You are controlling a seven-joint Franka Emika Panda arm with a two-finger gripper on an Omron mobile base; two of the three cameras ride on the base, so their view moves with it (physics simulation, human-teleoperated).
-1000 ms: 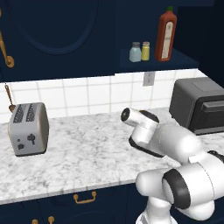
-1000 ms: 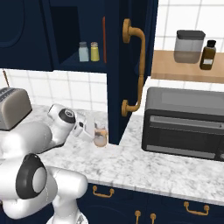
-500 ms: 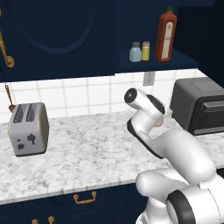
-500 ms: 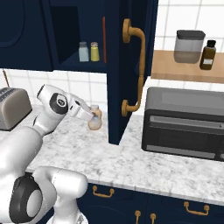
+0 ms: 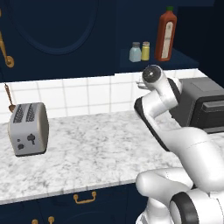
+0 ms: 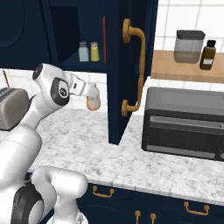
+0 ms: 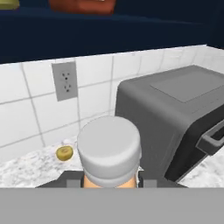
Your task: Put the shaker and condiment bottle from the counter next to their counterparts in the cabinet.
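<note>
Bottle (image 6: 92, 103) held in the air by gripper (image 6: 90, 96)
Jaws closed on it, below the cabinet shelf (image 6: 87, 64) with two shakers

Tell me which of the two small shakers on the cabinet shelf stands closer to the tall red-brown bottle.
The yellow shaker with the silver cap; it stands between the pale blue-grey shaker and the red-brown bottle.

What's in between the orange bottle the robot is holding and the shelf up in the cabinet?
Just bare air and white wall tile. In the right base view, the condiment bottle hangs below the cabinet shelf, with nothing between them.
</note>
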